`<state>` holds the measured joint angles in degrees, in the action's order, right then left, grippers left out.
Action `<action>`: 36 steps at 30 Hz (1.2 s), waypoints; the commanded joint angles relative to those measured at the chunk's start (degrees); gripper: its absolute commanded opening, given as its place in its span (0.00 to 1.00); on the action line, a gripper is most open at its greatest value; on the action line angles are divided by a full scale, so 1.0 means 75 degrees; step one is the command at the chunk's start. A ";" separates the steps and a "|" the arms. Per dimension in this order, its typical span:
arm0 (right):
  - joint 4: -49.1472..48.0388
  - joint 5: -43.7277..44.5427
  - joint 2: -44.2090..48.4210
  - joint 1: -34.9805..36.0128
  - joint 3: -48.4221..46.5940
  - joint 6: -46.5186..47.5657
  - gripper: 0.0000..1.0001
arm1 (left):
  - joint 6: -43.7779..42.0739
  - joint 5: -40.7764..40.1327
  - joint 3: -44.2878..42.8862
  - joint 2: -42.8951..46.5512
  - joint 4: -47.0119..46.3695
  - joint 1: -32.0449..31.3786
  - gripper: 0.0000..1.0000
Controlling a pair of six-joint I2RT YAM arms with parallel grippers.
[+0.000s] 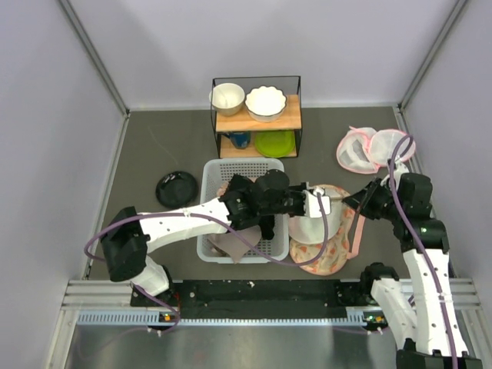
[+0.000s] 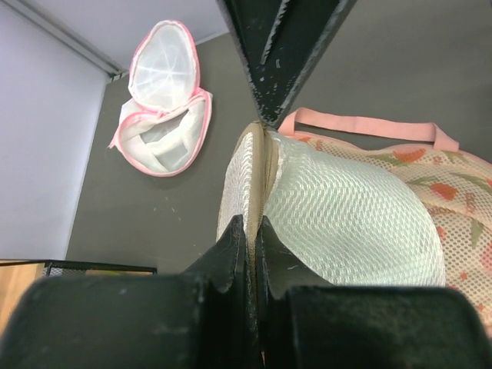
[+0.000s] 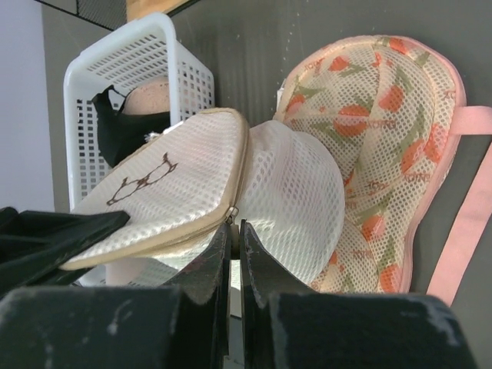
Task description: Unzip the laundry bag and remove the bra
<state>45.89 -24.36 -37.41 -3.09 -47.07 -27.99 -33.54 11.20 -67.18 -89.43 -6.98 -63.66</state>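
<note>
Left wrist: left gripper (image 2: 257, 173) pinching laundry bag (image 2: 354, 223) edge; right gripper (image 3: 234, 231) pressed together @ zip pull (image 3: 231, 214).

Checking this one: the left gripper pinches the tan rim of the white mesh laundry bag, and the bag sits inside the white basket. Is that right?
Not quite. The left gripper does pinch the tan rim of the laundry bag, but the bag sits on the floral peach piece, beside the white basket, not inside it. The top external view shows this.
</note>
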 commanded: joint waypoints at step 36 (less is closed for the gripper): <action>0.0046 -0.0934 0.0886 -0.0197 0.0312 -0.0206 0.00 | 0.1401 0.1472 -0.1216 0.0567 0.1668 0.0426 0.99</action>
<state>49.28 -22.44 -31.66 -4.03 -43.00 -29.58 -31.09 21.39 -77.49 -91.24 0.89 -58.72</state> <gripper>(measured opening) 0.015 0.987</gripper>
